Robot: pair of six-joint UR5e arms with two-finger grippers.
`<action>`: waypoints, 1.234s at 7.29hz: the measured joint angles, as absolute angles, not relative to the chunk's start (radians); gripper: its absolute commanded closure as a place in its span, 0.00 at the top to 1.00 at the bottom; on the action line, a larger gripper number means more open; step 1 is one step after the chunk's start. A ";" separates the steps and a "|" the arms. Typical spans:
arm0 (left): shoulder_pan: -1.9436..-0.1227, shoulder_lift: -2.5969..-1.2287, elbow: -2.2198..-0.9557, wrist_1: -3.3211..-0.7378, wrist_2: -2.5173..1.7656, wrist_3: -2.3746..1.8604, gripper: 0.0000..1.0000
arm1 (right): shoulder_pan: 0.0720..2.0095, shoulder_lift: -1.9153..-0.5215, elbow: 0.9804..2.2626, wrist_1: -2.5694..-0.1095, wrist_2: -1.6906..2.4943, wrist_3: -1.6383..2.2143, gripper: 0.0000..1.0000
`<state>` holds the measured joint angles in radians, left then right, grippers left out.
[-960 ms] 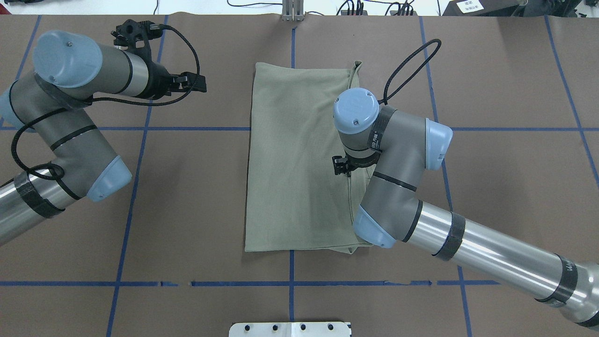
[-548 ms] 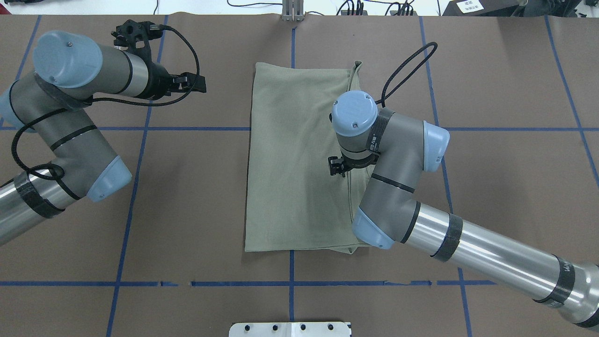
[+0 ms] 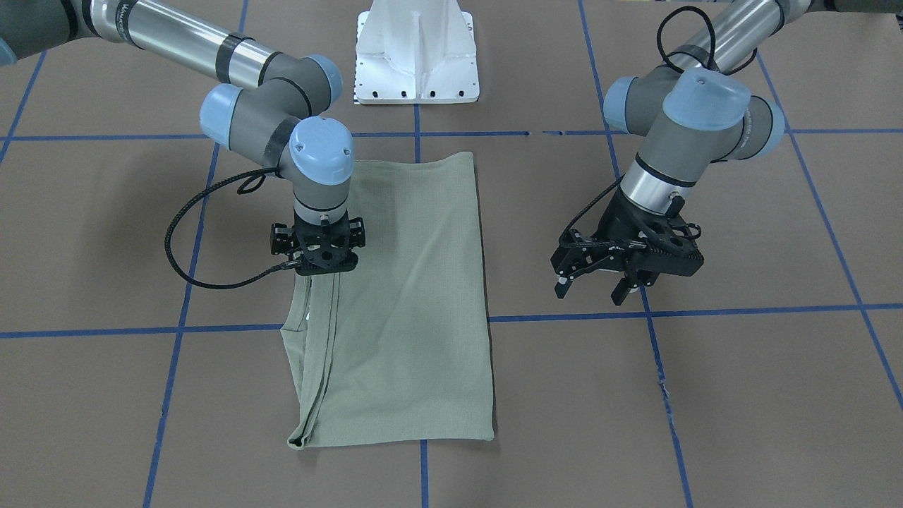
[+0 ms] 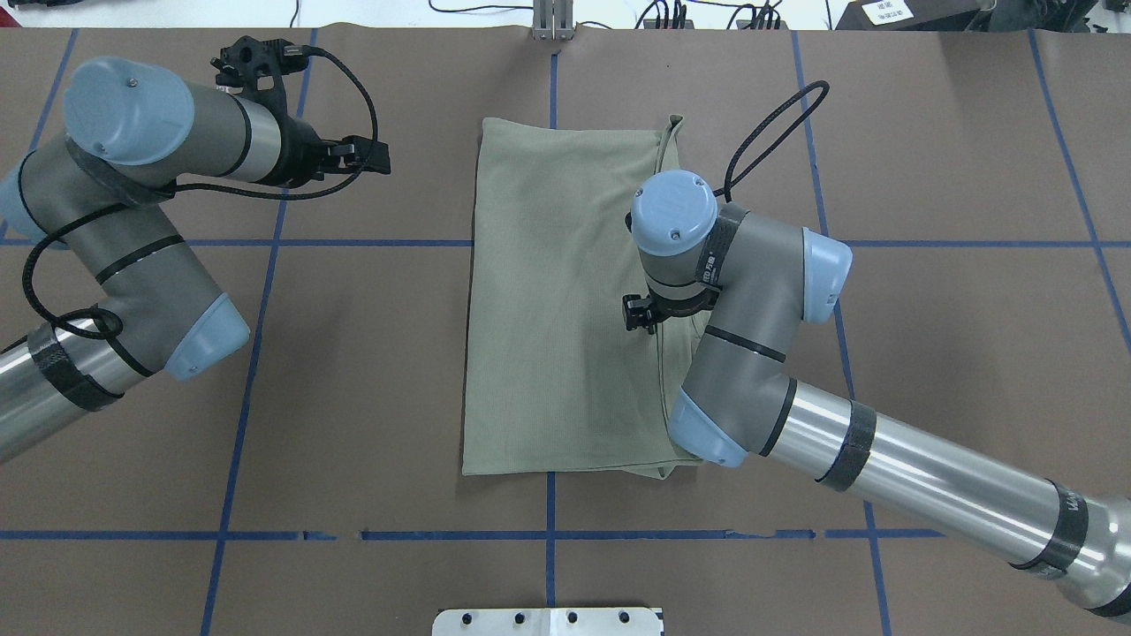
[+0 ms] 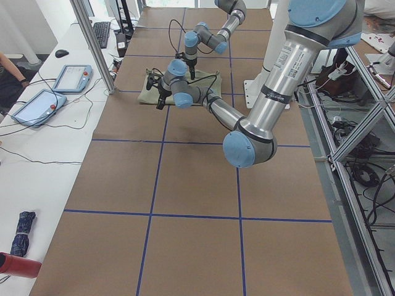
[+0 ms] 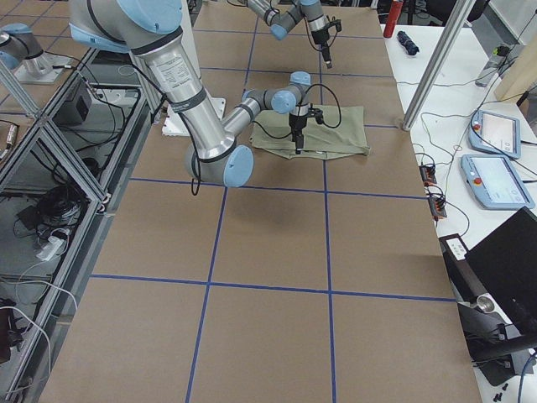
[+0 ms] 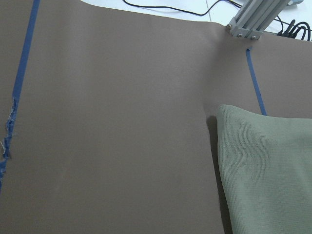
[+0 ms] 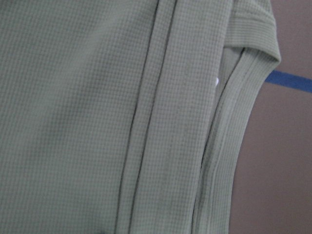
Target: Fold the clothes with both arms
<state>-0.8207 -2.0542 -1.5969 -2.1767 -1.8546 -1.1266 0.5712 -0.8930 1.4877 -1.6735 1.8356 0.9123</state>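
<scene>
The olive-green shirt (image 3: pixel 409 296) (image 4: pixel 557 300) lies flat at the table's middle, folded into a tall rectangle, with layered hems along one long side. My right gripper (image 3: pixel 321 268) points straight down on that layered edge, about halfway along it. Its fingers are open. The right wrist view is filled with the shirt's ribbed folds (image 8: pixel 73 122) and shows no fingers. My left gripper (image 3: pixel 592 288) (image 4: pixel 371 157) hangs open and empty above bare table, well clear of the shirt. The left wrist view catches one shirt corner (image 7: pixel 268 170).
Brown paper with a blue tape grid (image 4: pixel 371 242) covers the table. The white pedestal base (image 3: pixel 417 53) stands at the robot's side. An aluminium post (image 4: pixel 552 22) rises at the far edge. Side benches hold tablets (image 5: pixel 71 77), and a person's arm (image 5: pixel 9 68) shows there.
The right wrist has shifted slightly left and then back over the shirt's layered edge. The left arm and the shirt have not moved.
</scene>
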 measured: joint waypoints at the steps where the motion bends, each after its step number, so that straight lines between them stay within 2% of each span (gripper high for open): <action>1: -0.820 -2.055 -1.597 -2.176 -1.855 -1.129 1.00 | 0.576 -0.895 1.489 -1.675 1.837 0.912 1.00; 9: -0.813 -2.060 -1.597 -2.175 -1.855 -1.134 1.00 | 0.605 -0.946 1.530 -1.679 1.839 0.880 1.00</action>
<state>-0.8131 -2.0598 -1.5967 -2.1752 -1.8546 -1.1340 0.6048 -0.9457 1.5301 -1.6792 1.8392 0.8802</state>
